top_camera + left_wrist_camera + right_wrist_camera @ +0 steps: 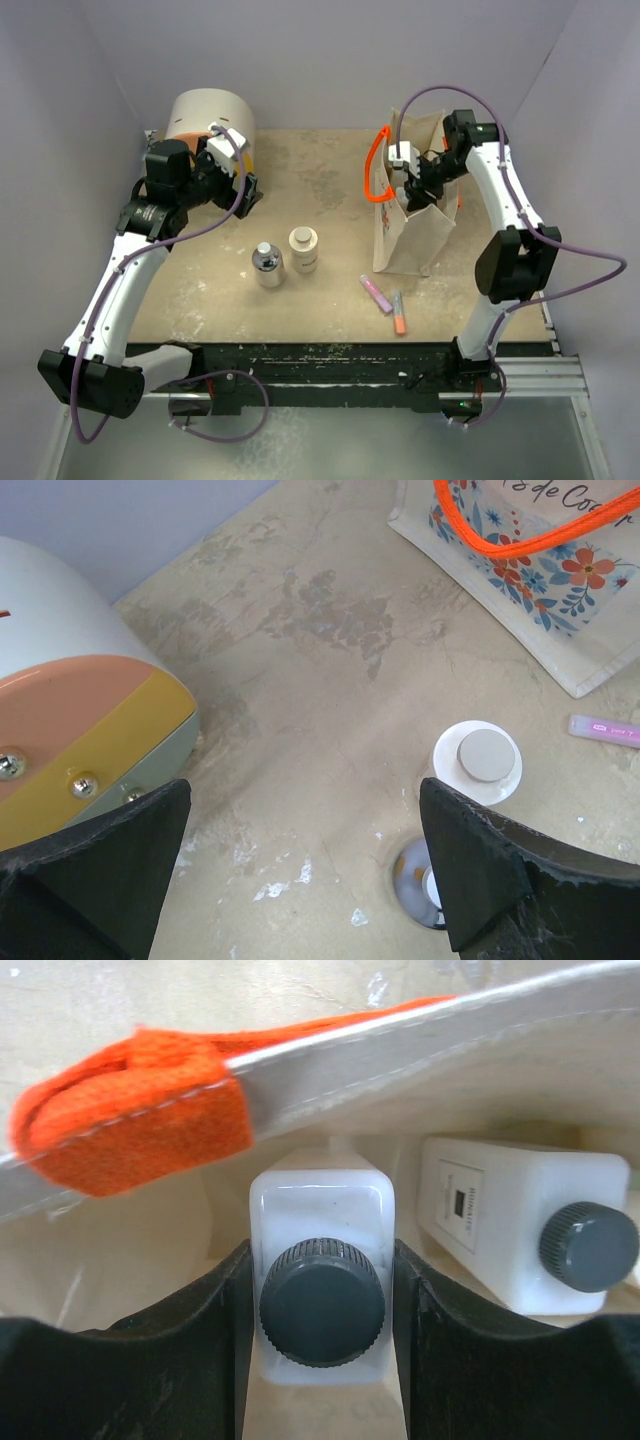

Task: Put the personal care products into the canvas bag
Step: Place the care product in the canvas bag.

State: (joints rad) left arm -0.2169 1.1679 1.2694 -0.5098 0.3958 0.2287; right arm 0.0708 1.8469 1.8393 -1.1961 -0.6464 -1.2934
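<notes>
Right gripper, wrist view: both fingers press against the sides of one white bottle, which stands upright with its black cap up inside the canvas bag. Just beside it on the right, in the same bag, stands a second white bottle, also black-capped. Count seen in bag: 2. The lower parts of both bottles and the bag floor are hidden. One orange handle lies folded over the rim.

Left gripper, wrist view: jaws spread wide, nothing between them, hovering above the table. The clear-grey bottle is partly covered by one finger. The cream jar stands just beyond it.

Top view, near to far:
- Pink tube and orange-tipped tube lie flat near the front edge, close together. Count 2; labels too small to read.
- Clear-grey bottle and cream jar stand upright side by side mid-table, not touching. Count 1 each.
- The bag stands to their right, its inside blocked by the right arm.
- Drawer box sits at far left, cut off in the left wrist view. Count 1.
</notes>
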